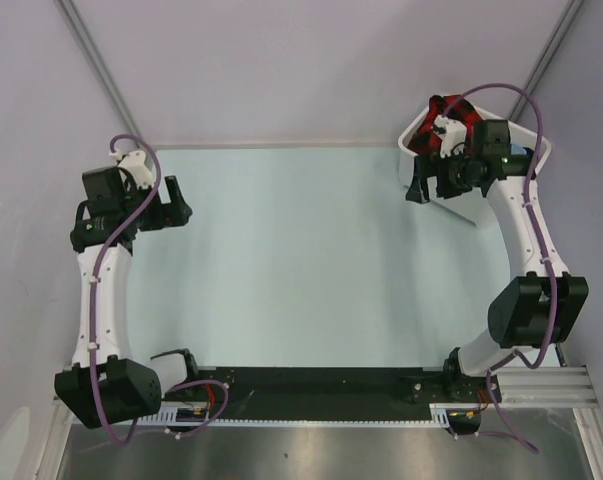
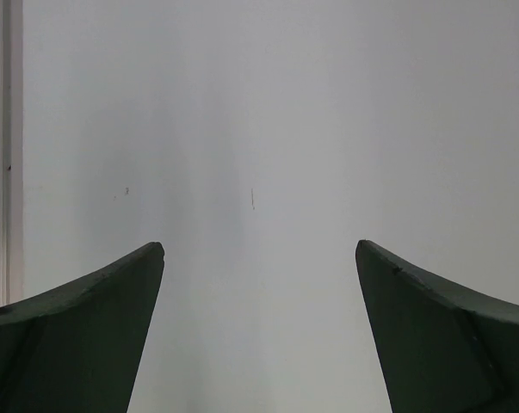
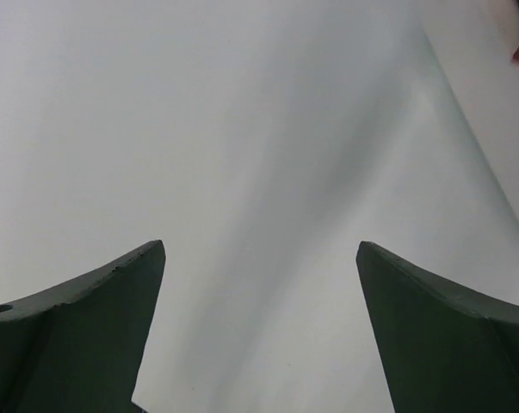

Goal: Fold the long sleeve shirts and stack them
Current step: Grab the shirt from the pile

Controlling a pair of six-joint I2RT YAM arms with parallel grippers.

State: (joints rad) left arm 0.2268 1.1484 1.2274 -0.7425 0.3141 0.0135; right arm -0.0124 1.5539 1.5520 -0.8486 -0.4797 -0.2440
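A red-and-black check shirt (image 1: pixel 449 108) and some blue cloth show, bunched in the white tub (image 1: pixel 539 152) at the far right corner of the bench (image 1: pixel 301 270), partly hidden by the right arm (image 1: pixel 521 225). The right fingers (image 3: pixel 78 335) hang just beside the tub's left side, spread wide and holding nothing. The left fingers (image 2: pixel 70 335) hover well apart from it, over the bench's left edge, likewise spread and empty.

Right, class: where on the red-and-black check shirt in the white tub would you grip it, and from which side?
Probably the crumpled top fold of the red-and-black shirt, coming from above. It lies heaped in the tub, whose walls would block a sideways approach. The open right gripper is nearest.
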